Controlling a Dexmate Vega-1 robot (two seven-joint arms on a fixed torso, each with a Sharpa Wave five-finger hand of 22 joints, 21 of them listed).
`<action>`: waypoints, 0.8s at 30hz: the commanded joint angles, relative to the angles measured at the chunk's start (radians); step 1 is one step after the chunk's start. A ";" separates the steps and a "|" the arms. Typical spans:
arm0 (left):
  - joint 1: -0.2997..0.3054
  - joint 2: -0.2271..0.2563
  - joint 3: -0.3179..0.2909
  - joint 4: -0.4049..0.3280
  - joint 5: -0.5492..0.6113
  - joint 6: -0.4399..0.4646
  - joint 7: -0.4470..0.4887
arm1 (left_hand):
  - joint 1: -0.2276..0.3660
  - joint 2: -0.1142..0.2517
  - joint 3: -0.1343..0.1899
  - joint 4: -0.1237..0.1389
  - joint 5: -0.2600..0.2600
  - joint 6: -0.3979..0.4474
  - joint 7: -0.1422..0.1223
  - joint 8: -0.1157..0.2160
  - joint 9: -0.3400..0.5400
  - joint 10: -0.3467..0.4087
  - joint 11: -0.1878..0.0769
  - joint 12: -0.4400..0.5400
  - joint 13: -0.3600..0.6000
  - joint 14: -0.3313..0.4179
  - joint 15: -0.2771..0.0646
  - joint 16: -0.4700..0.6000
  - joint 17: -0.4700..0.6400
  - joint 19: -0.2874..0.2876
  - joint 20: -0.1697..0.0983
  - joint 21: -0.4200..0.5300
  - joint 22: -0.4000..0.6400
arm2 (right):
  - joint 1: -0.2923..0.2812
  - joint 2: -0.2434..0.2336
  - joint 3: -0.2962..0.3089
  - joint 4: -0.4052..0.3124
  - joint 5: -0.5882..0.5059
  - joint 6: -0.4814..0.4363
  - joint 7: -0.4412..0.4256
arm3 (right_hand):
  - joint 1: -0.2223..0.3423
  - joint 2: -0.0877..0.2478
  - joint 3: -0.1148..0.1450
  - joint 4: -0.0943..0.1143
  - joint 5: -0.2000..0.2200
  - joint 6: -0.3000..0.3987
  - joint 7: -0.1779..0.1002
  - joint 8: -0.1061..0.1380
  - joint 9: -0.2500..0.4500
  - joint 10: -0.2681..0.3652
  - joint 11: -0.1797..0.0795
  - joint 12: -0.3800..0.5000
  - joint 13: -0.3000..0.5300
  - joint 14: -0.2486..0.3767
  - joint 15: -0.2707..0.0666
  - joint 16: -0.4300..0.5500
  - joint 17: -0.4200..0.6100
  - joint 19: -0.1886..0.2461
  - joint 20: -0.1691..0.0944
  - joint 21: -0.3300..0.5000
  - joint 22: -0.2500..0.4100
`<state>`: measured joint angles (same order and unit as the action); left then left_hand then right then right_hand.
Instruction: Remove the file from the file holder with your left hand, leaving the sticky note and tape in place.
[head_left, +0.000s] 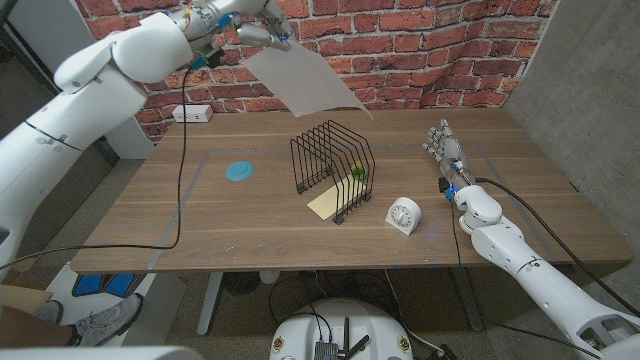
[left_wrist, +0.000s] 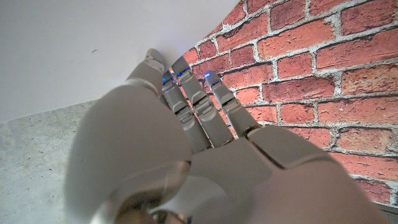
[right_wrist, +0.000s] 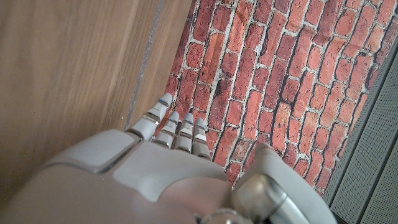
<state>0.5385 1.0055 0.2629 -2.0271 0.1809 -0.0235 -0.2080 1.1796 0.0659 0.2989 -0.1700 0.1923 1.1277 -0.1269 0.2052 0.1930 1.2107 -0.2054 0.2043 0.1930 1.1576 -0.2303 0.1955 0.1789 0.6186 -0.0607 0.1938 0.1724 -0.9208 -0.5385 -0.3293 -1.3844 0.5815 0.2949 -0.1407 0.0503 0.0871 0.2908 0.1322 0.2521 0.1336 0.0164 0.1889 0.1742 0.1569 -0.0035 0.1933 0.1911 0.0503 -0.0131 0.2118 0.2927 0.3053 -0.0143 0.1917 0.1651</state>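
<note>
High above the tabletop (head_left: 250, 215), left robot hand (head_left: 252, 22) grips the file (head_left: 305, 80); right robot hand (head_left: 445, 150) rests unclenched, holding nothing.

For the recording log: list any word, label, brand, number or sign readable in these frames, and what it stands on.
No text can be read in any frame.
White kitchen timer: its round face shows faint marks, too small to read.
File held up by the left hand: blank grey sheet.
Sticky note under the file holder: plain yellow, no writing visible.
</note>
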 joint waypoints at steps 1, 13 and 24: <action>0.062 0.036 -0.048 -0.037 -0.024 0.072 0.053 | 0.008 0.004 -0.001 0.000 0.005 -0.001 0.000 0.000 0.003 0.006 -0.004 0.003 0.005 -0.001 -0.014 -0.003 0.003 0.003 -0.144 0.002 0.003 | 0.010 0.001 -0.005 0.005 -0.003 -0.008 0.000 | -0.012 0.028 0.012 0.000 -0.001 0.008 0.000 0.001 0.004 0.002 0.002 0.001 -0.001 -0.001 0.004 0.006 -0.001 0.007 -0.002 -0.002 0.003; 0.170 0.059 -0.135 -0.090 -0.085 0.191 0.124 | 0.006 0.006 -0.004 0.001 0.005 -0.001 0.003 0.000 0.003 0.006 -0.002 0.003 0.005 0.001 -0.014 -0.002 0.004 0.003 -0.144 0.002 0.003 | 0.000 -0.007 -0.002 -0.012 -0.001 -0.014 -0.004 | -0.012 0.027 0.013 0.000 -0.001 0.008 0.001 0.002 0.004 0.001 0.001 0.000 -0.001 -0.002 0.002 0.005 -0.001 0.007 -0.001 -0.002 0.003; 0.244 0.058 -0.187 -0.159 -0.164 0.352 0.176 | 0.004 0.008 -0.005 0.001 0.005 -0.001 0.008 0.001 0.004 0.005 -0.001 0.002 0.004 0.000 -0.014 -0.002 0.003 0.005 -0.144 0.003 0.003 | 0.004 -0.011 -0.001 -0.016 -0.002 -0.014 0.004 | -0.011 0.027 0.014 -0.001 -0.002 0.007 0.000 0.001 0.004 0.004 0.001 0.001 -0.001 -0.001 -0.001 0.006 -0.001 0.006 -0.002 -0.003 0.003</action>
<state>0.7127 1.0590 0.1264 -2.1284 0.0908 0.1749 -0.0903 1.1795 0.0658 0.2990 -0.1700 0.1916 1.1231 -0.1249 0.2052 0.1930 1.2054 -0.2036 0.2031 0.1934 1.1576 -0.2303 0.1955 0.1789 0.6186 -0.0607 0.1938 0.1724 -0.9183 -0.5449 -0.3321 -1.3939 0.5802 0.2830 -0.1418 0.0503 0.0871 0.2984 0.1329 0.2521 0.1336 0.0164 0.1889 0.1742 0.1569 -0.0036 0.1933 0.1911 0.0503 -0.0131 0.2118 0.2928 0.3053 -0.0143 0.1917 0.1651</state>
